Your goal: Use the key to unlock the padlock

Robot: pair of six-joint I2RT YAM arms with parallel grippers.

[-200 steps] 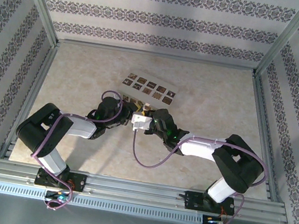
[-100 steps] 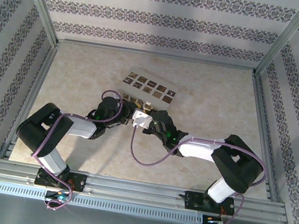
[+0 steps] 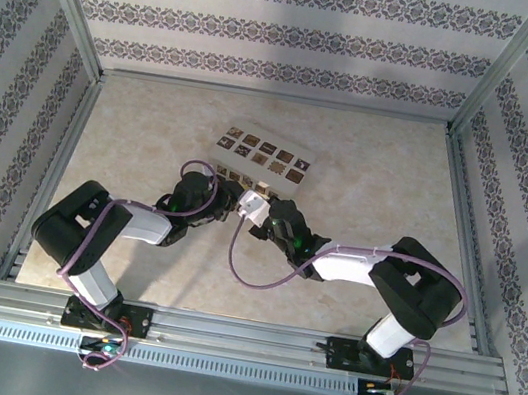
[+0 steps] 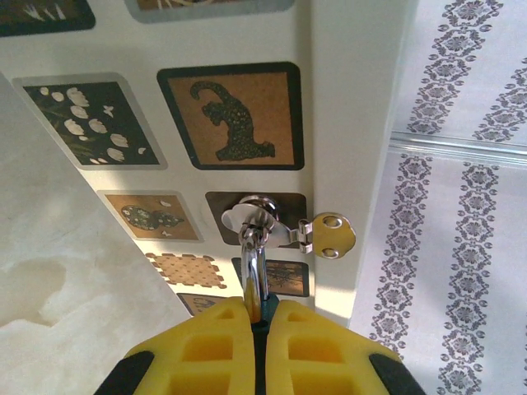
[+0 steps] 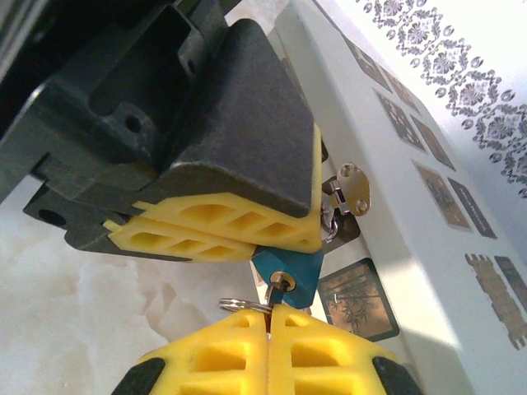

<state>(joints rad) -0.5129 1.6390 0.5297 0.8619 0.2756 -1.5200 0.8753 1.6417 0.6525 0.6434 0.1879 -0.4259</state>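
Padlock (image 5: 288, 265), blue, hangs at the front of a white box (image 3: 263, 154), its silver shackle (image 4: 252, 263) run through the hasp (image 4: 263, 216) beside a brass plate (image 4: 331, 234); the box top bears small pictures, a leopard (image 4: 230, 119) among them, and it sits mid-table (image 3: 379, 176) between patterned walls; in the top view both arms reach in from either side and meet at the box's near edge, crowding the lock so that little of it shows there; the left pincer (image 4: 257, 309) is closed tight on the padlock, shackle rising from between its yellow fingers, and in the right wrist view its black bulk covers most of the lock body; the right pincer (image 5: 268, 317) sits just below, jaws pressed together on the key (image 5: 278, 284), whose ring (image 5: 240, 305) hangs out to one side; the key's brass tip touches the padlock's lower face, how deep I cannot tell
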